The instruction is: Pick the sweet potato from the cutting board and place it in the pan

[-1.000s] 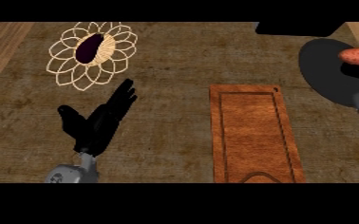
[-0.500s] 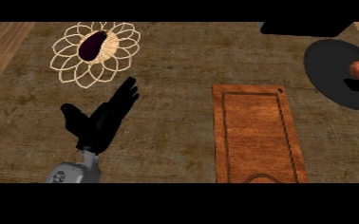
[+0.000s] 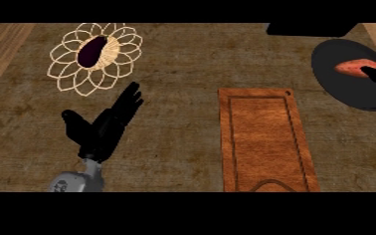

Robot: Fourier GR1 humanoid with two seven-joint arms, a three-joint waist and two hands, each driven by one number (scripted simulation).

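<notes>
sweet potato at pan | cutting board beside | basket far left

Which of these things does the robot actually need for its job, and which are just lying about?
Needed: sweet potato, over the black pan; wooden cutting board.
Lying about: flower-shaped wire basket holding a dark purple item; black object at the top edge; left hand, resting open at lower left.

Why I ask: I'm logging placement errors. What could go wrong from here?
The sweet potato sits near the view's right edge over the pan, which is partly cut off, so whether it rests fully inside cannot be checked. Being rounded, it might also roll toward the pan's rim.
</notes>
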